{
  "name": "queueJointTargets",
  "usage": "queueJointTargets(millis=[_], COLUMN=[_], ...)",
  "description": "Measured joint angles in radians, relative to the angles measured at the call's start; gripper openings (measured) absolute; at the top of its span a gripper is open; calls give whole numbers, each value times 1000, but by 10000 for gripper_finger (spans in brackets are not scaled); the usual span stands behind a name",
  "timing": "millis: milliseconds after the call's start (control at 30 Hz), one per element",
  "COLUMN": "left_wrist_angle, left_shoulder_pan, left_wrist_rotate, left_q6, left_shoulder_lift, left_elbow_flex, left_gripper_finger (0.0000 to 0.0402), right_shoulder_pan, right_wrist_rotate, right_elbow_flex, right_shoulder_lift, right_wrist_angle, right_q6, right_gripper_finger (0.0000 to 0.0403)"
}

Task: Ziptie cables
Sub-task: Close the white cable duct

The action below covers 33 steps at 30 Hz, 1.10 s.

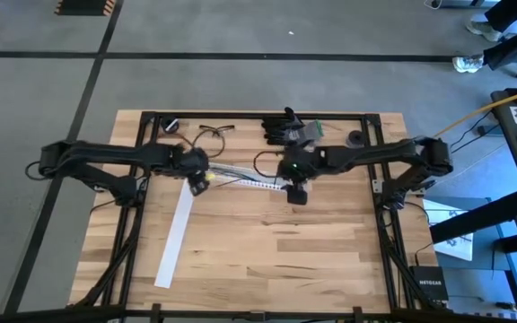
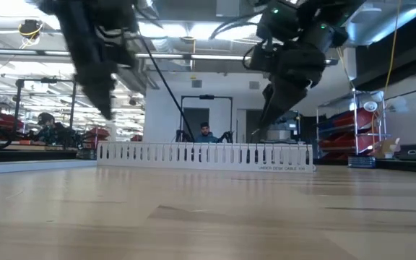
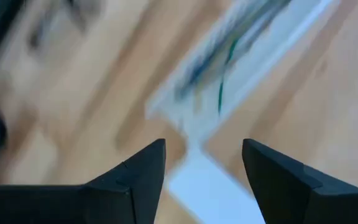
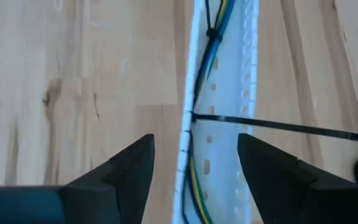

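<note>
Both grippers hang with fingers apart and empty over the rail (image 4: 229, 124), the right gripper (image 4: 194, 168) just short of the tie (image 4: 278, 126) cinched round the cables (image 4: 213, 43) lying inside, the left gripper (image 3: 204, 168) over its left end.

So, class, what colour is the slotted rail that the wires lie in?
White; the slotted rail shows best in the right wrist view.

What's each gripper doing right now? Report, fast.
Left gripper: open, holding nothing, over the white strip.
Right gripper: open, holding nothing, above the slotted rail with the cables.
</note>
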Motion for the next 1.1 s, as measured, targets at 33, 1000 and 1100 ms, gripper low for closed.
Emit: queueJointTargets(millis=[33,1000,1100], left_wrist_angle=[-51,52,100], left_shoulder_pan=[-20,-463,-460], left_wrist_rotate=[1,138,130], left_q6=[-75,-1001,-981], left_shoulder_lift=[-8,8,8], left_elbow_flex=[0,-229,-262], left_gripper_finger=[198,199,199], right_shoulder_pan=[14,496,506], right_wrist_rotate=[11,261,261], right_elbow_flex=[-16,-179,-208], right_shoulder_lift=[-6,-2,-1], right_wrist_angle=[25,441,481], right_q6=[3,154,158], right_gripper_finger=[218,218,218])
